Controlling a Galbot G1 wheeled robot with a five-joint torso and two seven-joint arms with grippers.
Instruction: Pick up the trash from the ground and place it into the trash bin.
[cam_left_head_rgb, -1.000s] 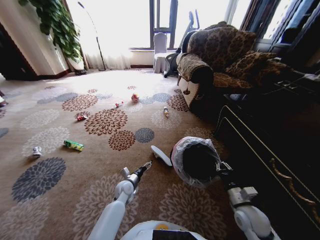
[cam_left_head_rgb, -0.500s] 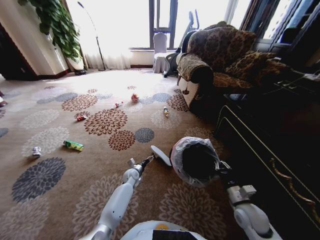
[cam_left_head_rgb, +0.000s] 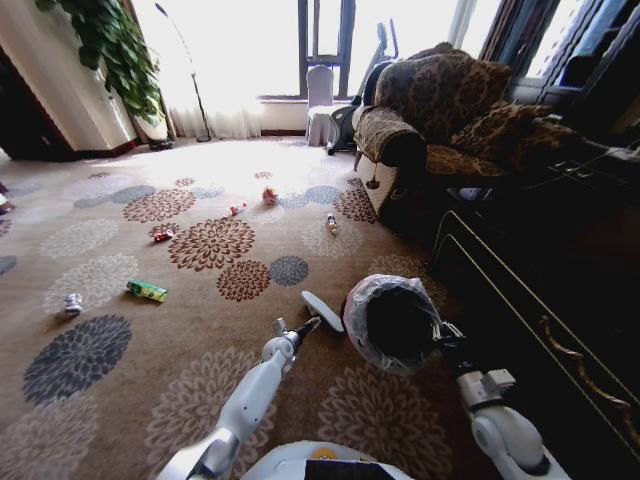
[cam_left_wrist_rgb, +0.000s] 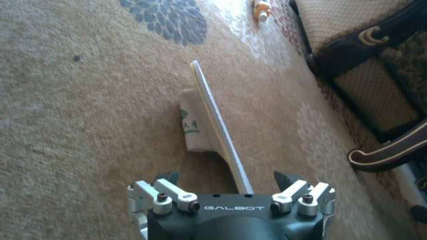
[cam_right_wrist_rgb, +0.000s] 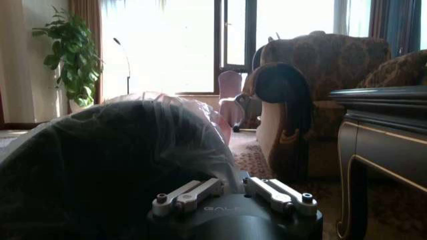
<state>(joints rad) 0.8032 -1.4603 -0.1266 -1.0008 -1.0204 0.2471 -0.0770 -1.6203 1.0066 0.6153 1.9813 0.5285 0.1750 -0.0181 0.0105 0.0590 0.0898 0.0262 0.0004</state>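
A flat white piece (cam_left_head_rgb: 322, 310) of trash leans on the carpet just left of the trash bin (cam_left_head_rgb: 395, 322), a black bin with a ruffled whitish liner. My left gripper (cam_left_head_rgb: 311, 323) is at its near end. In the left wrist view the gripper (cam_left_wrist_rgb: 229, 178) is open, and the white piece (cam_left_wrist_rgb: 212, 120) runs edge-up between the spread fingers. My right gripper (cam_left_head_rgb: 445, 335) is shut on the bin's right rim (cam_right_wrist_rgb: 133, 150). Farther out lie a green packet (cam_left_head_rgb: 147, 290), a silver can (cam_left_head_rgb: 73, 302), a red-capped bottle (cam_left_head_rgb: 331, 222) and a red-white wad (cam_left_head_rgb: 270, 195).
A patterned armchair (cam_left_head_rgb: 440, 120) stands behind the bin, and a dark cabinet (cam_left_head_rgb: 540, 280) lines the right side. A potted plant (cam_left_head_rgb: 110, 50) and a covered chair (cam_left_head_rgb: 320, 95) are by the far window. Open carpet spreads to the left.
My left arm has stretched forward and to the right, bringing its gripper up to the white piece. The right gripper and the bin have barely moved.
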